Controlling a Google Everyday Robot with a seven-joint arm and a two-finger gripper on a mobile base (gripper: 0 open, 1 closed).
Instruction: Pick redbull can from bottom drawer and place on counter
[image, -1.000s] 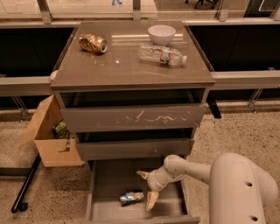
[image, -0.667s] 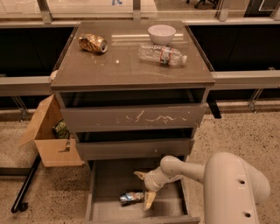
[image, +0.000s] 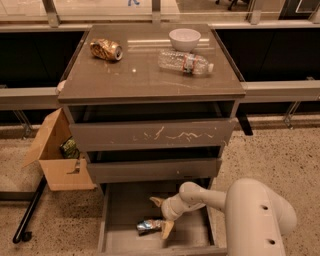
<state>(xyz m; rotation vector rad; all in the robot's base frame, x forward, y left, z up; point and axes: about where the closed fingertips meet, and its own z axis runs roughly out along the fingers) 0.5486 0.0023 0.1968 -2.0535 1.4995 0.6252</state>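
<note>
The redbull can (image: 149, 226), silver and blue, lies on its side on the floor of the open bottom drawer (image: 117, 207). My gripper (image: 161, 216) is down inside this drawer, open, with one tan finger (image: 156, 201) behind the can and the other finger (image: 167, 229) right beside the can's right end. The can lies just left of the gap between the fingers. The white arm reaches in from the lower right. The counter (image: 145, 75) is the glossy grey-brown top of the cabinet above.
On the counter lie a dented gold-brown can (image: 106, 49), a clear plastic bottle (image: 185, 62) and a white bowl (image: 184, 39). The scratched drawer (image: 152, 135) and middle drawer (image: 152, 170) stick out slightly. An open cardboard box (image: 57, 152) stands left of the cabinet.
My gripper has shifted a little to the left in the drawer, nearer to the can. The can has not moved.
</note>
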